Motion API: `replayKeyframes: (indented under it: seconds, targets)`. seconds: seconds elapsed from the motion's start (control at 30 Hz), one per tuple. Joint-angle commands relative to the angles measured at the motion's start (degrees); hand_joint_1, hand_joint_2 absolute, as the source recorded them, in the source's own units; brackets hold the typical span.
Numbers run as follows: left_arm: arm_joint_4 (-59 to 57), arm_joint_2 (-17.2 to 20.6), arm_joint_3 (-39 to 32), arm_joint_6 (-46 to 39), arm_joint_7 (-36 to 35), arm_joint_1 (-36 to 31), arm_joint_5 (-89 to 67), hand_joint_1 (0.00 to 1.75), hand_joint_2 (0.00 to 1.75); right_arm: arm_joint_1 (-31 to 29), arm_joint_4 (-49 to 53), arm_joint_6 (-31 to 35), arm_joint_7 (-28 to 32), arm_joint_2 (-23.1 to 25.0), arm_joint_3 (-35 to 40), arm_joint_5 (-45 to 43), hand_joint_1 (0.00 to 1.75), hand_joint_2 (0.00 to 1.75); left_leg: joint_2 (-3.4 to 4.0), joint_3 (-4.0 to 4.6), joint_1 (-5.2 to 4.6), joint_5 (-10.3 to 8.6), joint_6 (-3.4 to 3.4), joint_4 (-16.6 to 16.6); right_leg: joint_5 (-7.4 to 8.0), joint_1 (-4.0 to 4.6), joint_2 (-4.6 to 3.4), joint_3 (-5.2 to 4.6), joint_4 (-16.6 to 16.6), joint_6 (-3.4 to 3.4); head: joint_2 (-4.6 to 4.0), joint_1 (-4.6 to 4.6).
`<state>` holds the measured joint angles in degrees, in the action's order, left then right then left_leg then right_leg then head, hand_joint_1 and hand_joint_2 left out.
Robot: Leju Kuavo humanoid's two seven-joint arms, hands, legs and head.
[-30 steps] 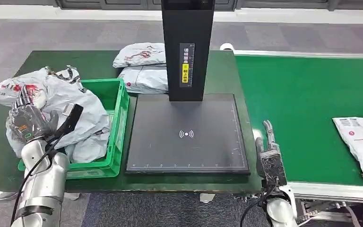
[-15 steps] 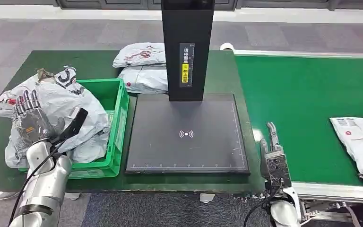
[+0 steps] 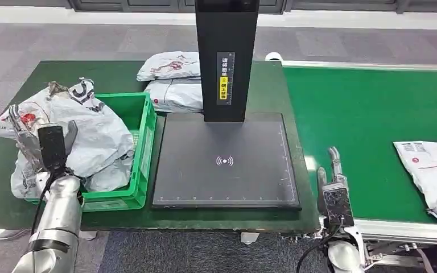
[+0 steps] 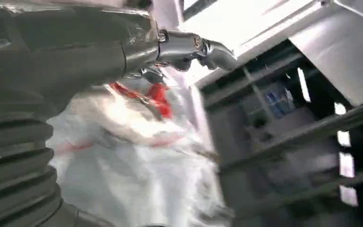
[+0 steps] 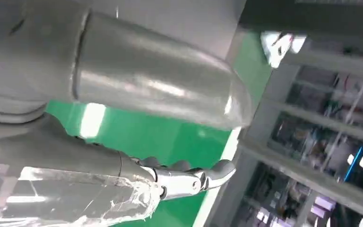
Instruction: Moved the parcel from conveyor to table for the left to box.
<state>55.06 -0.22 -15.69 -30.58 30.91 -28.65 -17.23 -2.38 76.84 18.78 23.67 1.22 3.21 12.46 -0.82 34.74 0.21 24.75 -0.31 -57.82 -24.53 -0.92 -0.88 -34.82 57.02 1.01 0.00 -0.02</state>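
Two robot hands show at the near edge of the scene. The left hand (image 3: 44, 149) is raised beside the green crate (image 3: 142, 145), its back turned toward the camera, in front of the heap of grey mailer bags (image 3: 88, 133) that overflows the crate; whether its fingers are apart or together cannot be told, and the blurred left wrist view shows white and red plastic below them. The right hand (image 3: 332, 177) stands upright at the near edge of the conveyor belt (image 3: 364, 108), fingers straight, apart and holding nothing. The parcel (image 3: 432, 170), a white bag with red print, lies on the belt well beyond those fingertips, toward the belt's far right side. Between the two hands sits the black scanner pad (image 3: 225, 162) with its upright post (image 3: 226, 57); two more bagged parcels (image 3: 173, 79) lie behind the pad.
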Motion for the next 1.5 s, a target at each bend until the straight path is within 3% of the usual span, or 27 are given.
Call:
replayKeyframes:
  seconds: [0.03, 0.17, 0.33, 0.5, 0.6, 0.8, 1.5]
  targets:
    - [0.05, -7.87, 24.14, 18.65, -0.11, -2.19, 10.63, 0.00, 1.75, -17.17, -32.00, 5.91, -1.23, -6.64, -9.86, 7.33, 0.00, 1.75, -0.64, 0.04, -0.02, -0.20, 0.16, 0.07, 0.03, 0.00, 0.79, 0.31, -0.21, 0.11, 0.00, 0.04]
    - [-4.02, -9.69, 28.27, 20.99, -0.09, -2.97, 14.11, 0.00, 1.75, -23.78, -46.21, 9.48, -3.35, -8.34, -11.26, 11.21, 0.00, 1.75, -0.27, 0.05, -0.05, -0.14, 0.24, -0.01, 0.26, -0.05, 0.42, 0.34, -0.30, 0.29, 0.00, 0.07]
    - [-13.80, -11.98, 30.89, 23.19, -0.16, -7.05, 15.88, 0.00, 1.75, -29.69, -58.53, 16.12, -12.49, -11.80, -9.94, 18.95, 0.00, 1.75, -0.20, 0.06, -0.21, -0.11, 0.26, -0.12, 0.27, -0.21, 0.24, 0.19, -0.16, 0.35, 0.00, 0.02]
    - [-17.07, -12.65, 32.53, 16.35, 2.29, -8.81, 12.42, 0.00, 1.75, -29.99, -60.68, 17.71, -18.28, -13.77, -9.60, 22.32, 0.00, 1.75, -0.26, 0.08, -0.21, -0.10, 0.31, -0.12, 0.23, -0.20, 0.30, 0.22, -0.17, 0.35, 0.00, 0.04]
    - [-17.56, -12.86, 33.09, 17.27, 2.02, -8.92, 12.26, 0.00, 1.75, -30.12, -61.29, 18.31, -20.38, -14.31, -9.22, 23.53, 0.00, 1.75, -0.20, 0.05, -0.22, -0.07, 0.30, -0.10, 0.21, -0.20, 0.26, 0.21, -0.15, 0.33, 0.00, 0.04]
    - [-22.01, -14.65, 36.07, 20.52, 1.58, -7.75, 10.99, 0.00, 1.75, -30.85, -63.63, 15.16, -30.61, -16.23, -7.72, 27.94, 0.00, 1.75, -0.19, 0.10, -0.24, -0.08, 0.32, -0.10, 0.21, -0.23, 0.23, 0.17, -0.16, 0.36, 0.00, 0.04]
    - [-23.07, -15.16, 35.76, 20.84, 2.16, -7.22, 11.73, 0.00, 1.75, -31.00, -63.65, 15.84, -32.53, -15.87, -7.86, 28.53, 0.00, 1.75, -0.03, 0.16, -0.24, -0.06, 0.31, -0.09, 0.23, -0.24, 0.08, 0.07, -0.13, 0.35, 0.00, 0.04]
